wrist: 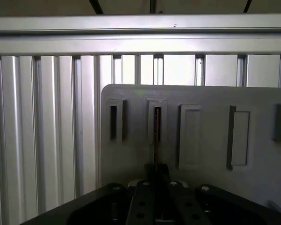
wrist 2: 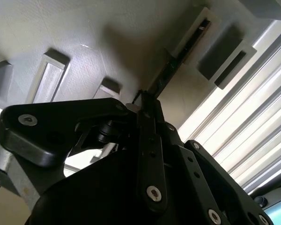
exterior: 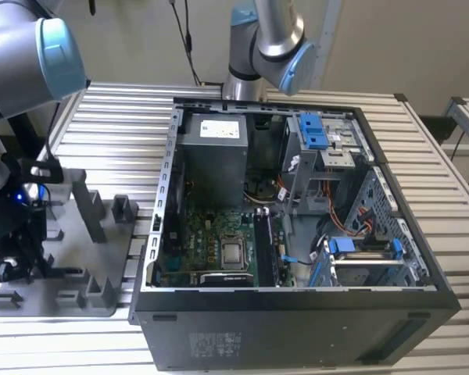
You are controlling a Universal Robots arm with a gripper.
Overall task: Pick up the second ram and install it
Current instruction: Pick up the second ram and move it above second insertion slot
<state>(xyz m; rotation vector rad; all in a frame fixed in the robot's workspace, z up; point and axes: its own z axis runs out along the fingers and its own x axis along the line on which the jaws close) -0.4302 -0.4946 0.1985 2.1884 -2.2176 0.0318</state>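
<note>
We found the gripper [wrist: 156, 168] closed narrow on the second ram [wrist: 156, 136], pinching the thin dark stick edge-on in both wrist views. The ram's far end sat in a narrow slot of the grey fixture tray [wrist: 210, 96]; whether it touched the slot floor we could not tell. The tray lay flat on the slatted metal table [exterior: 117, 117]. In the exterior view the arm [exterior: 31, 47] stood over the tray at the exterior view's left. The tray lay just beside the open computer case [exterior: 297, 332], and the case's motherboard [exterior: 211, 238] was exposed.
</note>
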